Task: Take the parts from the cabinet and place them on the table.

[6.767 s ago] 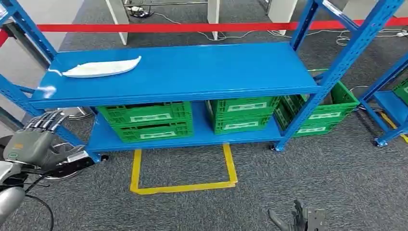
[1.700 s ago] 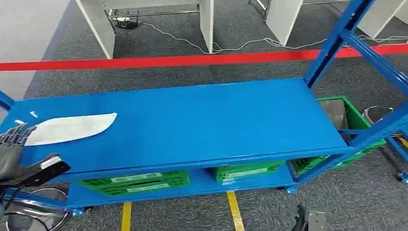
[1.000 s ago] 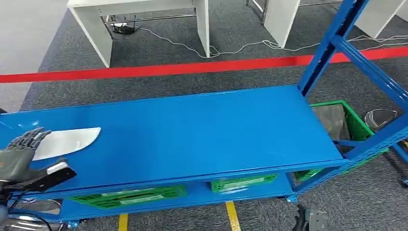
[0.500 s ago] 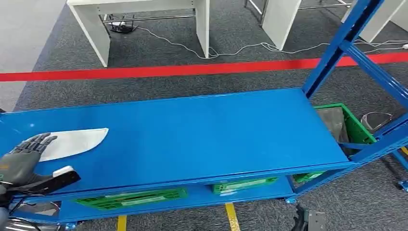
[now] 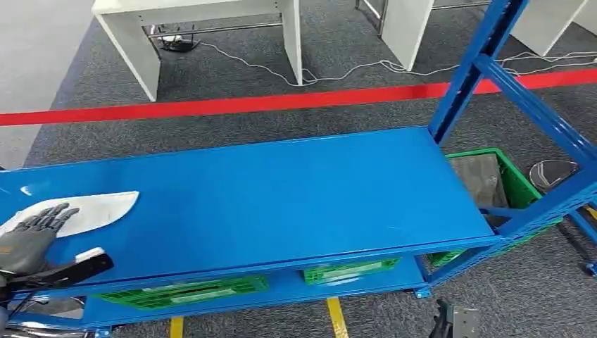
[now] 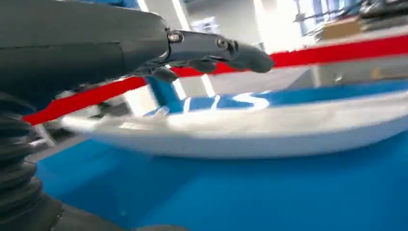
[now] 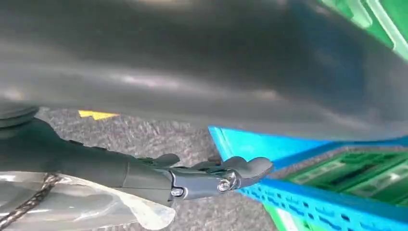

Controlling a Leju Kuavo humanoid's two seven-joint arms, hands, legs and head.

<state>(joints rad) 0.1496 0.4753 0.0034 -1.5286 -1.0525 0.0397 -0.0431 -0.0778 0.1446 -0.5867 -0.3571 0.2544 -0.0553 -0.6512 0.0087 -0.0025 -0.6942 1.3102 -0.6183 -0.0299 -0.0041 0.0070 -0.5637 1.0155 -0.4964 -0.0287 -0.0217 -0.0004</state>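
A long white part (image 5: 91, 211) lies flat at the far-left end of the blue shelf (image 5: 281, 197); the left hand (image 5: 32, 236) hovers over its near end, fingers spread and extended, holding nothing. To lift it well, the fingers probably need to reach under the thin edge; the right hand (image 7: 207, 175) hangs low beside the shelf frame, loosely extended, empty.

The long white curved plastic part (image 5: 91, 211) lay at the blue metal shelf's (image 5: 281, 197) left end, green plastic crates (image 5: 184, 291) below.
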